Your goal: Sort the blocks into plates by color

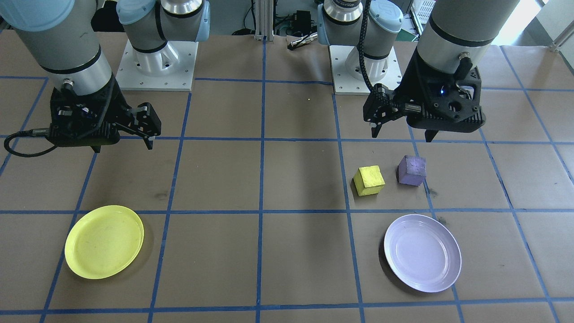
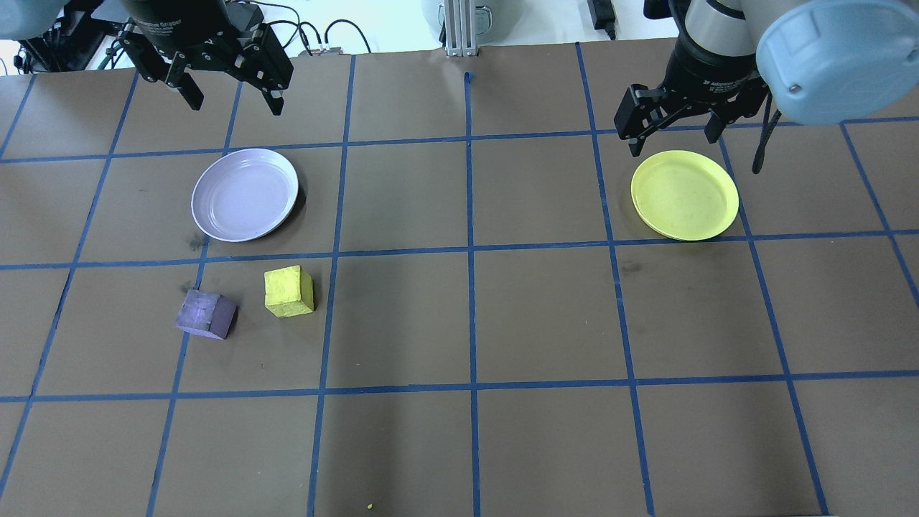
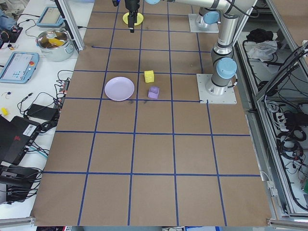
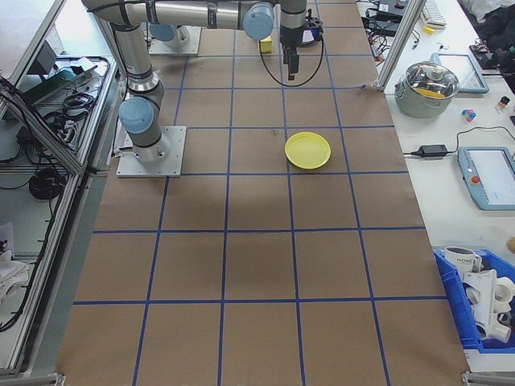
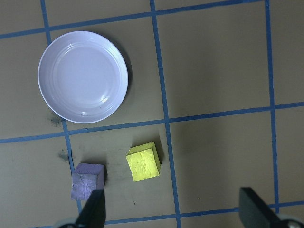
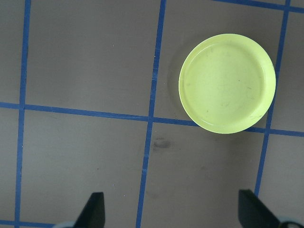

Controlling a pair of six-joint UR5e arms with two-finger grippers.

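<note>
Sorting is not yet started: both plates are sitting bare. In the overhead view the yellow block [image 2: 288,291] and purple block [image 2: 207,314] are resting on the table [image 2: 459,431] at lower left, close together but apart, just below the lavender plate [image 2: 245,194]. The yellow plate [image 2: 684,194] is lying well apart at upper right. The left gripper [image 2: 228,90] is hanging wide and holding nothing at the top left; the right gripper [image 2: 673,133] is likewise spread wide and unloaded above the yellow plate's far rim. Both blocks are left to place.
</note>
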